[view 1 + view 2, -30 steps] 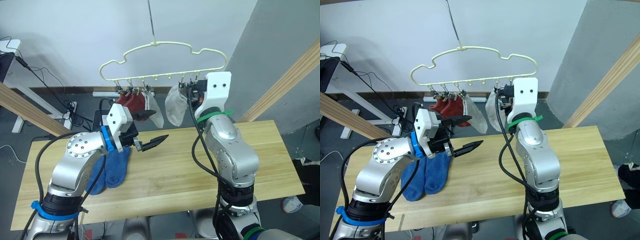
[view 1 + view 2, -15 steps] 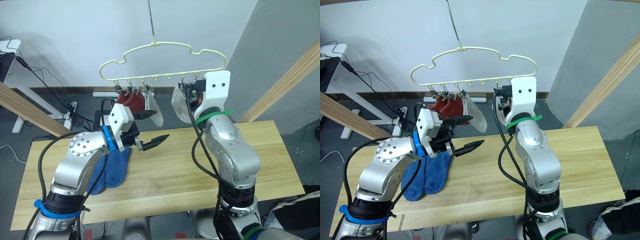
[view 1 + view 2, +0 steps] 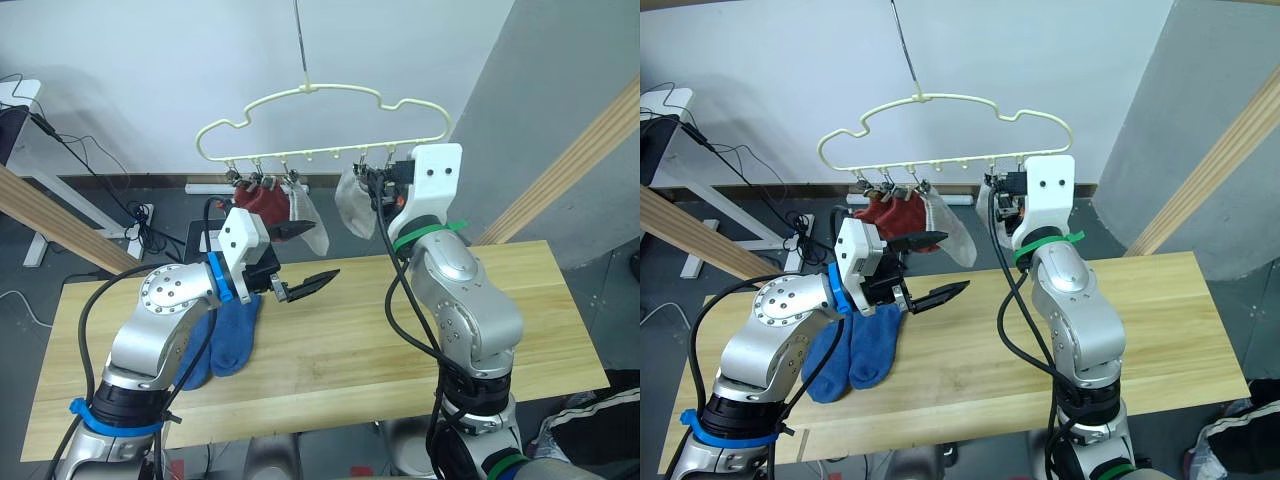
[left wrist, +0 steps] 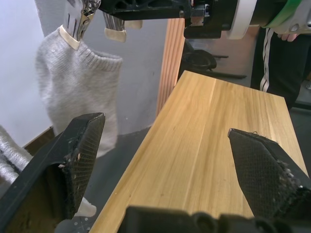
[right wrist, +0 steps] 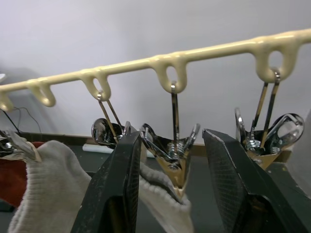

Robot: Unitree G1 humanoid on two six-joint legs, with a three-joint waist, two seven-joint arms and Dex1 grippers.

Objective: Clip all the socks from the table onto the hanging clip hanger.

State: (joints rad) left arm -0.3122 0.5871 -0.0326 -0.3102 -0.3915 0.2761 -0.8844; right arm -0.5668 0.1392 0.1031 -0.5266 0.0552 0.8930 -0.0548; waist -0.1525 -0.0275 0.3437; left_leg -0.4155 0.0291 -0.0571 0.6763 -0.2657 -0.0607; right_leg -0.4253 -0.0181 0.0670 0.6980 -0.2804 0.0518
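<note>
Jaws wide apart on the left gripper (image 3: 303,258), and nothing is between them as it hangs over the table (image 3: 560,300), just beside the two blue socks (image 3: 222,335) lying flat on the wood. Up high, the right gripper (image 5: 170,160) sits right under the hanger (image 3: 320,125), its fingers (image 5: 119,194) parted on either side of an empty silver clip beside the one that bites the cuff of a grey sock (image 3: 352,200); whether the pads actually press that clip is hard to tell. From the head views the right fingertips are hidden behind the white wrist housing, and part of that grey sock is covered by it too. Over on the robot's left end of the hanger, red socks (image 3: 262,202) hang bunched together, so it's hard to count them, with another grey sock (image 3: 308,215) clipped just beside them. One more clip (image 5: 262,136) hangs empty next to the right gripper. The hanger's hook runs up out of the top edge. Low at the right edge, a person's striped trouser leg (image 3: 595,425) pokes in, mostly cut off.
</note>
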